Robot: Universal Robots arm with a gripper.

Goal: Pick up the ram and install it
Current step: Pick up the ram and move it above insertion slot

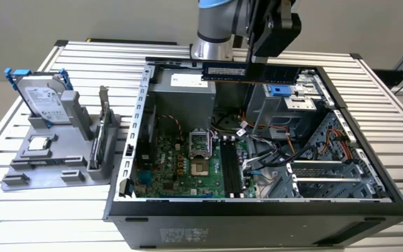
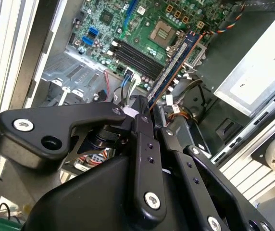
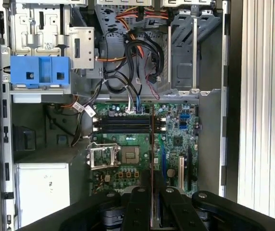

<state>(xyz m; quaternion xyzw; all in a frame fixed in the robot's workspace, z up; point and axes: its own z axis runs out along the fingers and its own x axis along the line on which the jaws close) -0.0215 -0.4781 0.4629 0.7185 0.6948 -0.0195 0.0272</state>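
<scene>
Nearest in the exterior view, the black computer case point(image 1: 257, 220) lies open on the slatted desk point(image 1: 40, 220). Its green motherboard point(image 1: 180, 168) faces up, with the black memory slots point(image 1: 231, 168) running near to far. At nine o'clock from the case a grey holder point(image 1: 40, 168) carries an expansion card point(image 1: 98, 136) on edge and, farther back, a hard drive point(image 1: 44, 100) with blue rails. Farthest, at twelve o'clock, the hand point(image 1: 257, 65) is closed on the ram point(image 1: 251, 72) near its middle. The stick hangs level above the case's far end, clear of the motherboard and crosswise to the slots. In the second wrist view the black fingers point(image 2: 144, 144) pinch the ram point(image 2: 173, 65).
</scene>
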